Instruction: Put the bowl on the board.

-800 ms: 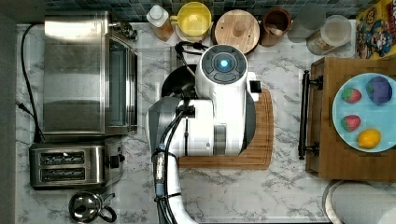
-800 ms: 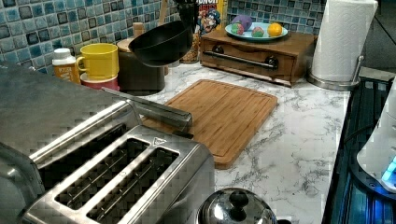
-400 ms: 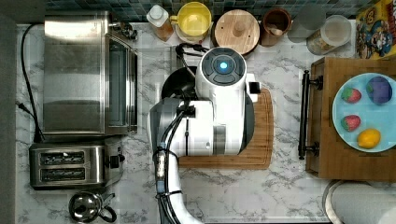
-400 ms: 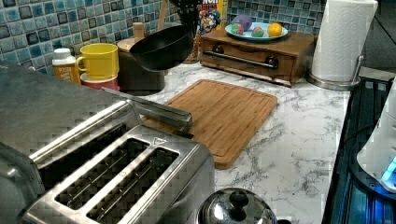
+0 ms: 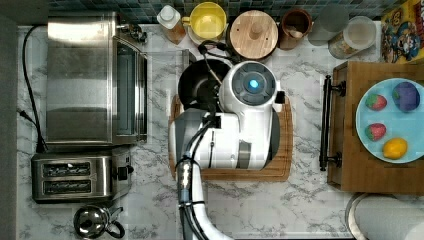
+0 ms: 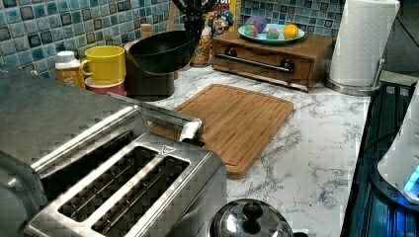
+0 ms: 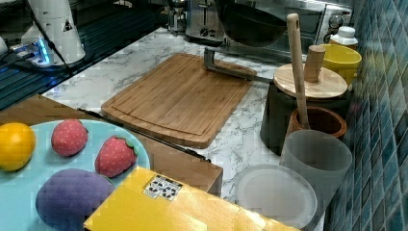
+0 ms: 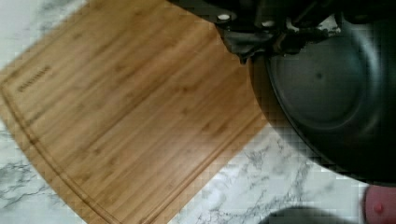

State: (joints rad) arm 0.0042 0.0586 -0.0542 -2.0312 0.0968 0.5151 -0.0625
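Currently: bowl (image 6: 163, 51) airborne, tilted, near the board's (image 6: 237, 118) far corner beside the yellow cup (image 6: 104, 64). Gripper (image 8: 254, 35) clamped on its rim. Done: lifted. Remaining: carry over board, set down, release.

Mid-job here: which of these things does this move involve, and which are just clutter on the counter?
Job:
- bowl, held in the air by the gripper
- board, bare

Clutter:
- yellow cup
- toaster
- toaster oven
- round wooden lid
- tray with blue plate
- paper towel roll
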